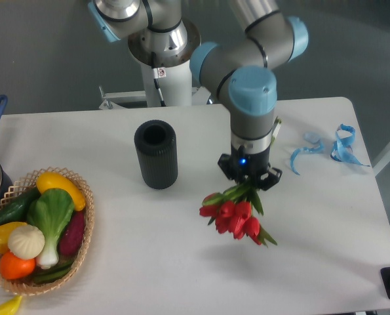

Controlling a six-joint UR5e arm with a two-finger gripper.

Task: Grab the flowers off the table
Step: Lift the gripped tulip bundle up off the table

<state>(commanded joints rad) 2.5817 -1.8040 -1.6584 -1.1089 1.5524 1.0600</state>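
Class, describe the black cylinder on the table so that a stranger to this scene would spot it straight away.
Start at the white table and find the wicker basket of toy vegetables at its left edge. Right of the basket, towards the table's back, the black cylinder stands upright, its open top showing. It is the only dark, ribbed thing there; the flowers in the gripper hang to its right.

Red tulip flowers (235, 218) with green leaves. White surface (181, 262). A black ribbed cylinder (156, 154). Pale blue curly ribbons (332, 147) at 3 o'clock. A tan woven basket (83, 226) at 9 o'clock holds yellow, green, white, orange and purple toy vegetables (37, 223). The silver arm (247, 72) has light blue caps; its hand (249, 178) is black.
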